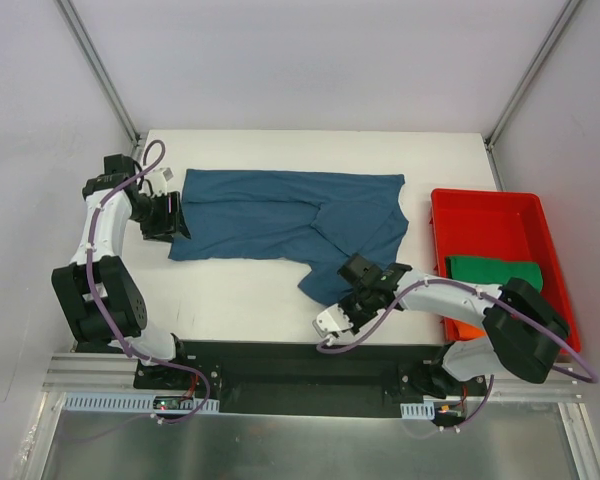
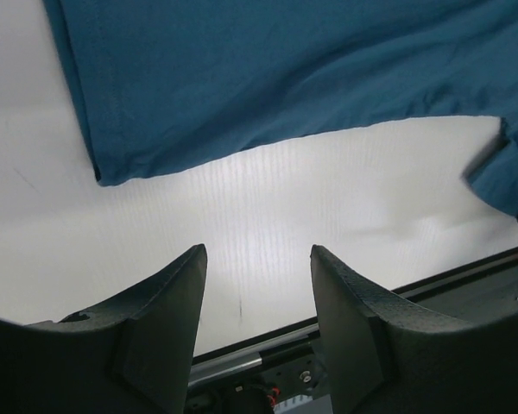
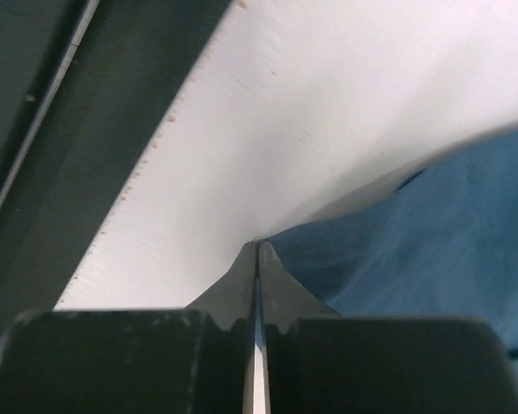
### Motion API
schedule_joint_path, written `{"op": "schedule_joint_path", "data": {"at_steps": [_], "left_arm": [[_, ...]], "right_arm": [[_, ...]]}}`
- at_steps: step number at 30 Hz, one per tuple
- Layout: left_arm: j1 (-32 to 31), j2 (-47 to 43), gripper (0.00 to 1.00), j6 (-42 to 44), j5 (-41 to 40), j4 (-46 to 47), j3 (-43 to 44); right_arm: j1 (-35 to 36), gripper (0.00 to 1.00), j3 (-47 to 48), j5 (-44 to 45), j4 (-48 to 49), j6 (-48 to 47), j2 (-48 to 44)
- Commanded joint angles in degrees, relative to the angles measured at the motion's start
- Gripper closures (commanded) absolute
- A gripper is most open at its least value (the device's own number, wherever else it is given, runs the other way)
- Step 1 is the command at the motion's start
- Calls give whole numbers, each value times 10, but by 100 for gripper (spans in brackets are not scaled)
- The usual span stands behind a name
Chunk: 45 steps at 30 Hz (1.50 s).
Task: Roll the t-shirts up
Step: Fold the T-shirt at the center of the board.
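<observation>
A dark teal-blue t-shirt (image 1: 285, 215) lies spread out on the white table (image 1: 240, 290). It also shows in the left wrist view (image 2: 285, 69) and the right wrist view (image 3: 432, 233). My left gripper (image 1: 170, 222) hovers at the shirt's left edge. Its jaws (image 2: 257, 250) are open and empty over bare table, apart from the shirt's corner. My right gripper (image 1: 354, 270) is at the shirt's near lower flap. Its jaws (image 3: 258, 246) are shut on a thin edge of the teal fabric. A green t-shirt (image 1: 495, 272) and an orange one (image 1: 467, 328) lie in the bin.
A red plastic bin (image 1: 485, 197) stands at the table's right side. The table's front edge and the black rail (image 1: 280, 360) are just on the near side of the right gripper. Grey walls surround the table on three sides.
</observation>
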Motion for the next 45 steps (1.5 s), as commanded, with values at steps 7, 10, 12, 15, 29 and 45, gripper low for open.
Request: {"op": "schedule_joint_path", "data": {"at_steps": [7, 10, 12, 15, 29, 45], "left_arm": [[41, 43, 50, -29, -82, -6, 6], [42, 66, 50, -36, -73, -7, 8], [44, 80, 50, -40, -69, -7, 11], [49, 112, 50, -48, -62, -8, 20], [56, 216, 60, -49, -95, -8, 58], [56, 257, 64, -48, -123, 1, 55]], "right_arm": [[-29, 99, 178, 66, -51, 333, 2], [-35, 99, 208, 67, -74, 411, 5], [-41, 99, 210, 56, -98, 432, 0], [-53, 99, 197, 43, -114, 440, -14], [-62, 99, 160, 13, -110, 470, -30], [-67, 99, 160, 16, -122, 455, -27]]}}
